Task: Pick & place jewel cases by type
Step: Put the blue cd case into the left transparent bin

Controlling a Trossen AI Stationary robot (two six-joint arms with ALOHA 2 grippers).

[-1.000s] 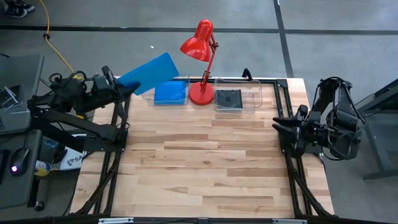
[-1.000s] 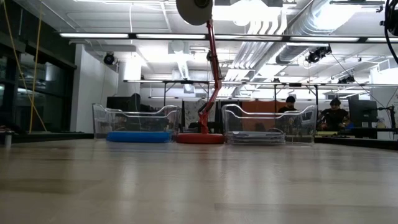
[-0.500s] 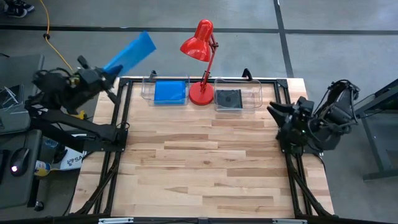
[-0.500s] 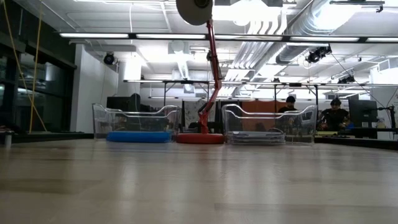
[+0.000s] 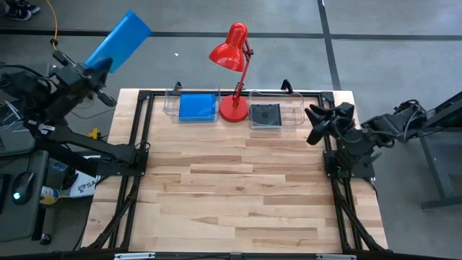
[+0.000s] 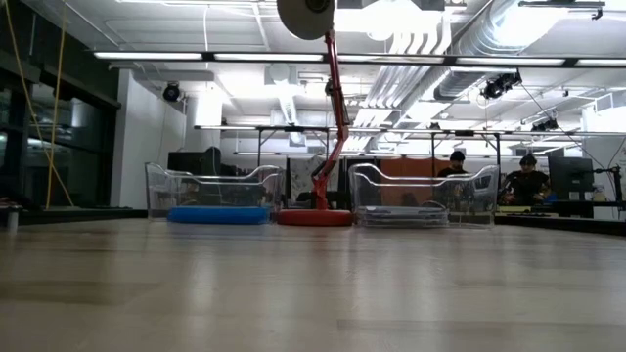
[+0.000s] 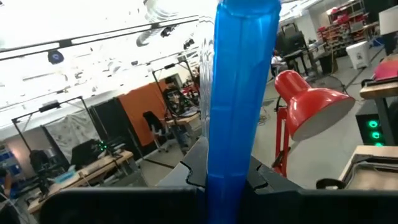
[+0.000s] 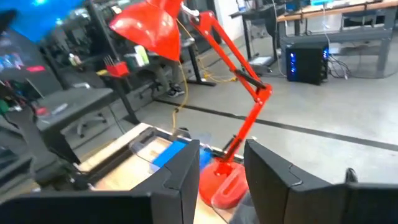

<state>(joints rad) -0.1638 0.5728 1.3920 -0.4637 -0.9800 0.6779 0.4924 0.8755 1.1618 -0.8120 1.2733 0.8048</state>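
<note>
Both arms black, jointed, boxy links; matte finish. Left arm (image 5: pixel 65 108): long straight links, thin black cables looping near wrist. Right arm (image 5: pixel 375 133): bulky rounded joints, cable loops at elbow. Fingers (image 8: pixel 177 180) dark, flat, angular plates with bevelled edges. Left fingers (image 7: pixel 261 177) likewise dark and angular.

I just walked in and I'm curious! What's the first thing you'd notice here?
Probably the bright red lamp standing at the table's far edge, between two clear trays. Next, the left gripper is shut on a blue jewel case, holding it up in the air beyond the table's far left corner. The right gripper is moving, open and empty, at the table's right edge.
</note>
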